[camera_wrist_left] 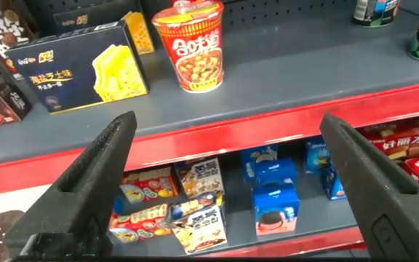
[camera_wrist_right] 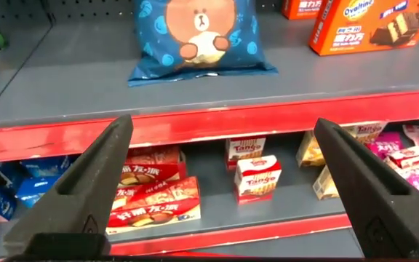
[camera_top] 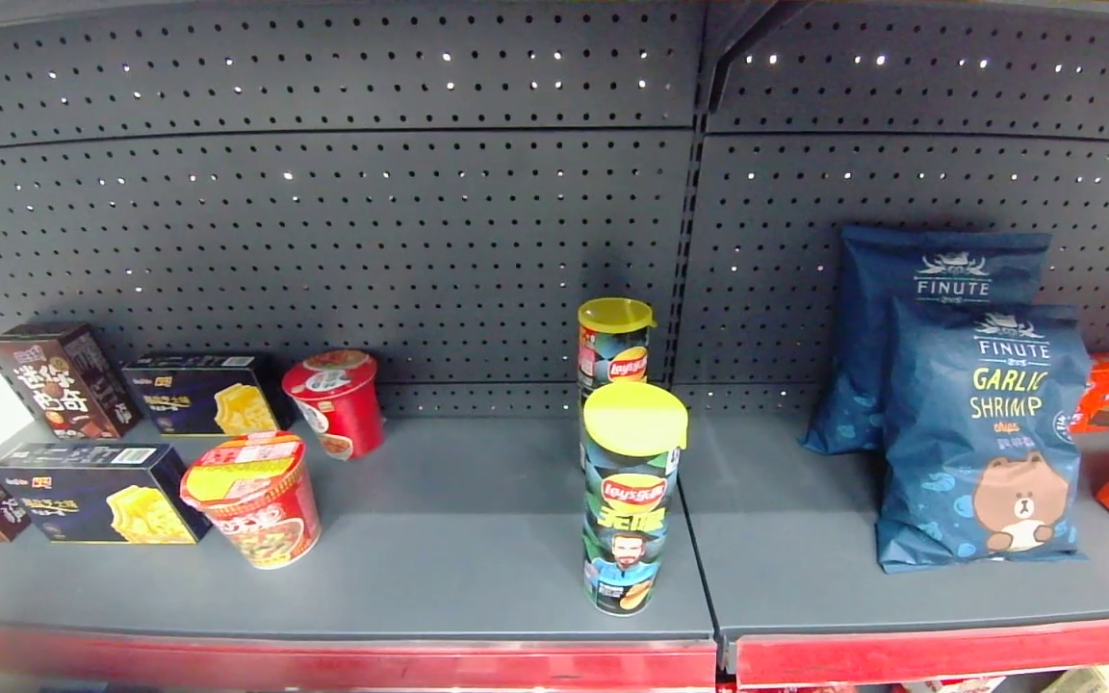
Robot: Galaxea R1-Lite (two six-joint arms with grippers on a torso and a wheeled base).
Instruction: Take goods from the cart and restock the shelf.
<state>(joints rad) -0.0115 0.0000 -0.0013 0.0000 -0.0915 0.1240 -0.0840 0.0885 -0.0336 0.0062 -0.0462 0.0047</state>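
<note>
A: Head view, the shelf [camera_top: 458, 549] has the front chips can [camera_top: 631, 496] upright in the middle, the front noodle cup [camera_top: 253, 499] to its left and the front blue bag [camera_top: 983, 438] to its right.
B: And the arms?
A: The left end effector [camera_wrist_left: 228, 189] and the right end effector [camera_wrist_right: 224, 189] are both spread wide and hold nothing, before the shelf's red edge.
B: Then I judge we are between items. The next move calls for fetching one from the cart.

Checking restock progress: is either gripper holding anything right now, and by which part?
Nothing is held: the left gripper and right gripper are both open and empty.
</note>
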